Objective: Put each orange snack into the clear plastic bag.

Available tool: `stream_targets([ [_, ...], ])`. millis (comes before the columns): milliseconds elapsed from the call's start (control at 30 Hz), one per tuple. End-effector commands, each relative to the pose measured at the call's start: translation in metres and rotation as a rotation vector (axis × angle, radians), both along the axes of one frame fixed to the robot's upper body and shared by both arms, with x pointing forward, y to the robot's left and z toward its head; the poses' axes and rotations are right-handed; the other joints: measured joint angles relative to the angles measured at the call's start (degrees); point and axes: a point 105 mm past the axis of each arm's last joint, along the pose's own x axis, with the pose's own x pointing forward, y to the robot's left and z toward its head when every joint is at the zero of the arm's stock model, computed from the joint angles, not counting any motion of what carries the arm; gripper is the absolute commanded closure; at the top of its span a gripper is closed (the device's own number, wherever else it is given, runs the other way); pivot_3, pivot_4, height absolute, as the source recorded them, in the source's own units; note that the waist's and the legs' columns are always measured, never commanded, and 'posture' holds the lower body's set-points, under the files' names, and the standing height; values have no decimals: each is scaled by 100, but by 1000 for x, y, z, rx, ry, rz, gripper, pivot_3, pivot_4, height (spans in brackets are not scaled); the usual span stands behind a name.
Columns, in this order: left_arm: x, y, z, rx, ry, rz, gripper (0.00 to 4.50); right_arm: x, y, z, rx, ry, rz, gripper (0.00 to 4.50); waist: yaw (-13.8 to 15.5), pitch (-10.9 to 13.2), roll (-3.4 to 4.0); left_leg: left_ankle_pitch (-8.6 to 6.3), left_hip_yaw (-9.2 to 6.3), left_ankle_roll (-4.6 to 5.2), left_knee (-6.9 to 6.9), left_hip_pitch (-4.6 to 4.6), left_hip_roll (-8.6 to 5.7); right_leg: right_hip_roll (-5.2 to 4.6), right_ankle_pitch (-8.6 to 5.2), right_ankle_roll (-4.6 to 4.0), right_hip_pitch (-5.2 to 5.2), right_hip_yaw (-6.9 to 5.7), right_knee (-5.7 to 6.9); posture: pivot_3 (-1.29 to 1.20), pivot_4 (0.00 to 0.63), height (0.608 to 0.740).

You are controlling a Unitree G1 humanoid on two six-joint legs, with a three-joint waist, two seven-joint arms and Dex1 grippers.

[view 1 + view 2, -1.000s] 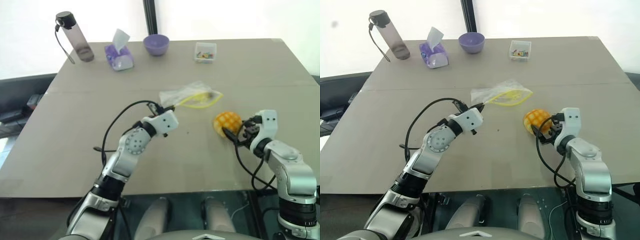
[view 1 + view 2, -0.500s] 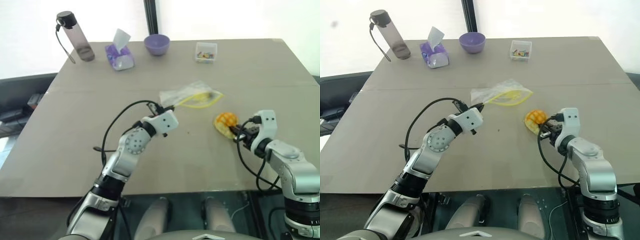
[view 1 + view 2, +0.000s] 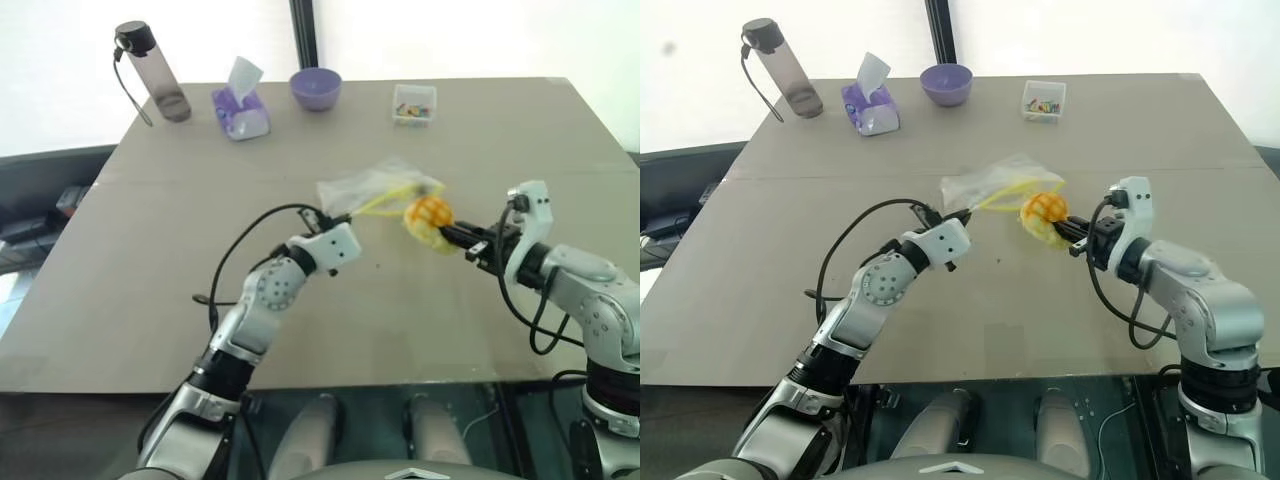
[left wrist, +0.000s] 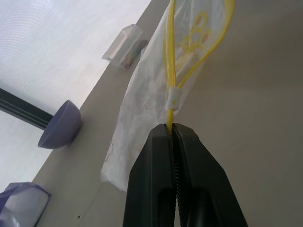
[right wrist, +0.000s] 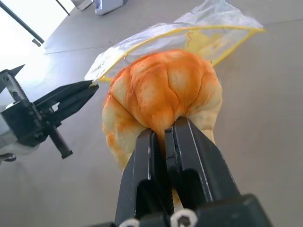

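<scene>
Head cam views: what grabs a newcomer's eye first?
The orange snack, pinched in the right gripper and held above mid-table right by the open mouth of the clear plastic bag. The left gripper is shut on the bag's yellow seal strip, holding it open. Along the far edge stand a bottle, tissue pack and purple bowl.

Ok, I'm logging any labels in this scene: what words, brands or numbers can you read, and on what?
No text can be read anywhere.
Bag: yellow printed marks, no legible letters.
Tissue pack: purple wrapper, print too small to read.
Small clear box: coloured bits, no readable label.
Bottle: no lettering visible.
Bowl and bun: no markings.
</scene>
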Motion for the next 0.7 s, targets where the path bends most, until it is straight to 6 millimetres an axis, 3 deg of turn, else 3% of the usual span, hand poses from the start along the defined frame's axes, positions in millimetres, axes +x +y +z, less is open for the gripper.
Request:
stream_targets([
  [33, -3, -9, 13, -19, -52, -33, 4500, 12, 2, 4, -27, -39, -17, 4465, -2, 0, 0, 0, 0, 0, 0, 0, 0, 0, 0, 0, 0, 0, 0, 0, 150, 740],
  [533, -17, -32, 11, 0, -49, -195, 4500, 45, 8, 7, -79, -40, 13, 4465, -14, 0, 1, 0, 3, 0, -2, -3, -1, 0, 0, 0, -2, 2, -6, 0, 150, 740],
  [700, -20, -38, 11, -1, -46, -237, 4500, 61, 9, 3, -66, -19, -83, 4465, -18, 0, 1, 0, 1, 0, -2, -2, -1, 1, 0, -1, -2, 1, -5, 0, 150, 740],
])
